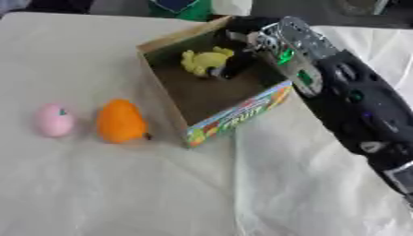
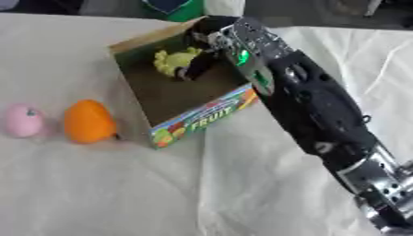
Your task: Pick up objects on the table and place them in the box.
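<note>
Yellow toy (image 1: 206, 61) in box (image 1: 234, 117) | your right hand (image 1: 235, 64) fingers curled round it | lifting before release drags it out

the right hand (image 1: 234, 55) fills the box's (image 1: 234, 120) far end, fingers beside a yellow toy (image 1: 206, 61), while the orange fruit (image 1: 121, 121) and pink fruit (image 1: 54, 120) lie unobstructed well left of them.
</note>
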Robot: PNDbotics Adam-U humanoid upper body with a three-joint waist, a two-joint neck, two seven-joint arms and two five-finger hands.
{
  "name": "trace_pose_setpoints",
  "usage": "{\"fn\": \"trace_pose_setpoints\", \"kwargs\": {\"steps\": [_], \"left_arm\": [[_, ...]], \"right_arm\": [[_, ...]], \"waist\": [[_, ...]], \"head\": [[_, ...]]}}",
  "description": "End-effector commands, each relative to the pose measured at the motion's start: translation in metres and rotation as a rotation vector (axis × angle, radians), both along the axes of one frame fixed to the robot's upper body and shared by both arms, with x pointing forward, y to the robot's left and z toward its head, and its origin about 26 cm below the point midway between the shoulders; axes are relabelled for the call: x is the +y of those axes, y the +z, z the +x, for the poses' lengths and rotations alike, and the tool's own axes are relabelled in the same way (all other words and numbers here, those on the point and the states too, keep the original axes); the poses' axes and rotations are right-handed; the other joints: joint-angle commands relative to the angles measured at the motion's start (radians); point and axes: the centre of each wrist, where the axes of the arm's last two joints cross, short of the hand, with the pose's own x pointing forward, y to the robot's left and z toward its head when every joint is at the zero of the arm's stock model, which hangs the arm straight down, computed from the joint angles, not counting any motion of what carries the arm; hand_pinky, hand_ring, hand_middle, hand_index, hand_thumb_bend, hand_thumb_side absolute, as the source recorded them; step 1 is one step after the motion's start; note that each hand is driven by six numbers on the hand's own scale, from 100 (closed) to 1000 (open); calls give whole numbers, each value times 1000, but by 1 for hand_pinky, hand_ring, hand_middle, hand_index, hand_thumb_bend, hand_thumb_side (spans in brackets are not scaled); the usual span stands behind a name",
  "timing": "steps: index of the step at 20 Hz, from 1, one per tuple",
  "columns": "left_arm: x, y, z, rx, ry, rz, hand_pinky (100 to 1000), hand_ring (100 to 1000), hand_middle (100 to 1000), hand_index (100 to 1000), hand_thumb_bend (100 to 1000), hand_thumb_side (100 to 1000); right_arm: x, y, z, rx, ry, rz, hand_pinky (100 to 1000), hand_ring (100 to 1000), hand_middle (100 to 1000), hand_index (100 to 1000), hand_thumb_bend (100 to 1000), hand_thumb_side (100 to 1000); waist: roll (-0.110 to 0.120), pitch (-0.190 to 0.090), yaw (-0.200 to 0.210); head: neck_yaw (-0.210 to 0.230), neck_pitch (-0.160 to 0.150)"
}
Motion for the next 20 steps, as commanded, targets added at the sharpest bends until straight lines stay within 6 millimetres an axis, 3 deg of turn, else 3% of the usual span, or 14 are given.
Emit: {"fn": "trace_pose_setpoints", "kwargs": {"steps": [1,7,9,12,16,19,20], "left_arm": [[0,8,-4,-24,1,14,562,762,772,902,359,1000],[1,7,-4,-20,9,14,561,762,772,901,358,1000],[2,6,-4,-20,15,12,559,761,772,901,359,1000],[3,5,-4,-18,23,9,558,761,772,901,360,1000],[4,4,-5,-18,33,5,556,761,772,901,360,1000],[5,3,-5,-19,38,0,556,761,772,901,362,1000],[5,2,-5,-20,39,-1,556,761,772,901,364,1000]], "right_arm": [[-5,20,-5,-33,7,-11,802,903,868,969,286,620],[-13,32,-13,-70,17,24,800,901,865,970,270,588],[-18,41,-23,-99,41,40,792,888,863,982,211,513],[-31,56,-46,-163,80,84,783,874,855,985,122,412],[-46,73,-86,-284,124,132,777,857,834,978,100,306],[-56,80,-117,-379,156,169,778,856,834,978,100,321],[-60,82,-128,-412,164,177,782,859,837,979,100,381]], "waist": [[8,-24,-1],[10,-26,-8],[10,-25,-12],[11,-23,-18],[14,-19,-22],[18,-14,-26],[20,-13,-28]], "head": [[5,2],[13,4],[18,3],[26,0],[37,-4],[47,-7],[50,-7]]}}
